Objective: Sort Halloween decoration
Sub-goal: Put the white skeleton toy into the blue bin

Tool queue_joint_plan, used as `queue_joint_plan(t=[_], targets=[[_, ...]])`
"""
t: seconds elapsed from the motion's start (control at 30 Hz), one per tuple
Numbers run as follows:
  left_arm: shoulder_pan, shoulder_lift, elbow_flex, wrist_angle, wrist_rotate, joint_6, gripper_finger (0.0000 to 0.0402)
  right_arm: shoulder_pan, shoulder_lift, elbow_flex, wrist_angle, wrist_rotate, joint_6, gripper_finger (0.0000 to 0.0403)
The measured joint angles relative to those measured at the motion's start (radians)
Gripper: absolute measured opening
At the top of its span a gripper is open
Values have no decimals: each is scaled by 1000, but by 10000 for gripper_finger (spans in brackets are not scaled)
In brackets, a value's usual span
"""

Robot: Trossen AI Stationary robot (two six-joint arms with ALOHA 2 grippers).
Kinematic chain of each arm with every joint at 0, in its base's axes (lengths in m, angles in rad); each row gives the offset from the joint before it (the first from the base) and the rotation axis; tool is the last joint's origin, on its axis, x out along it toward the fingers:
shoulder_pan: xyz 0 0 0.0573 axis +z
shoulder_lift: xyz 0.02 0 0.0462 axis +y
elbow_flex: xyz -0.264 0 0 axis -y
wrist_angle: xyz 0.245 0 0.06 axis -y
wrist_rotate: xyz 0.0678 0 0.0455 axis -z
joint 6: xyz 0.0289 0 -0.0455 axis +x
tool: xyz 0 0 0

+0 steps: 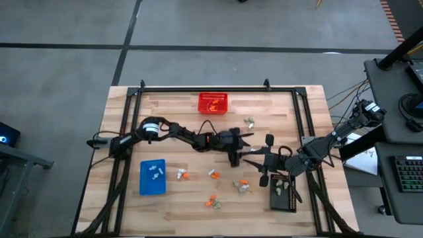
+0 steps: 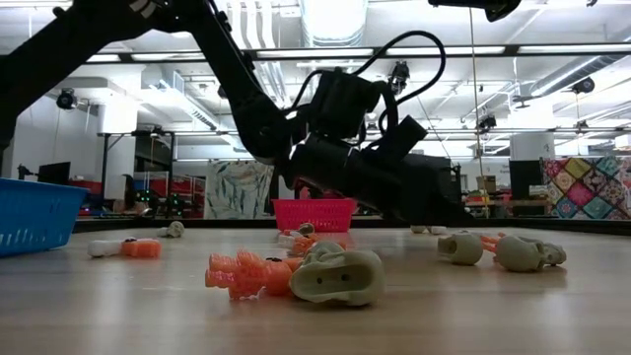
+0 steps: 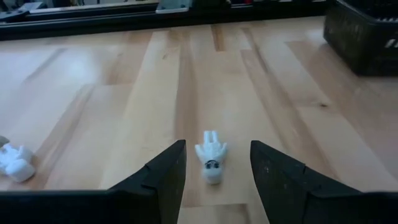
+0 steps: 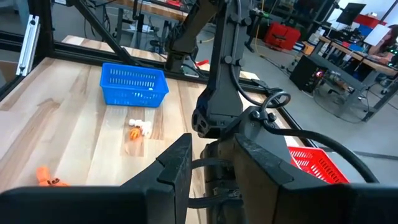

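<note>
My left tool (image 3: 212, 180) sits low over the middle of the surface (image 1: 178, 112) with its fingers apart and nothing between them yet. Right in that gap lies a small white trinket (image 3: 211, 158), a little ghost-like figure resting on the wood. Its long axis runs straight away from the tool, along my line of approach, so the fingers stand on either side of its narrow width. I judge that the next move only needs a short drop and a close; no turn of the wrist looks necessary. A second white piece (image 3: 15, 163) lies well off to the side.

My right tool (image 1: 264, 162) hangs just beside the left one, near the black tray (image 1: 283, 193). Its fingers look apart and hold nothing that I can see. The left arm is clearly the nearer to the white trinket.

Counting from above is rough because the pieces are tiny. I make out about three white ones in the blue tray (image 1: 152, 177), a few pale ones in the black tray, and some orange in the red basket (image 1: 213, 102). Loose on the wood I count about five little clusters, mostly orange and white or orange and beige, plus one beige pair (image 1: 249, 121) near the red basket.
</note>
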Motion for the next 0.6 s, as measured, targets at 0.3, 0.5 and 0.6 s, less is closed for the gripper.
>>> queue_joint_plan(t=[0.3, 0.5, 0.6], targets=[[0, 26, 0, 16, -4, -7, 162, 0, 0, 0, 0, 0, 2, 107], [0, 27, 31, -8, -19, -10, 162, 0, 0, 0, 0, 1, 3, 107], [0, 49, 73, -47, 0, -11, 162, 0, 0, 0, 0, 1, 1, 107]])
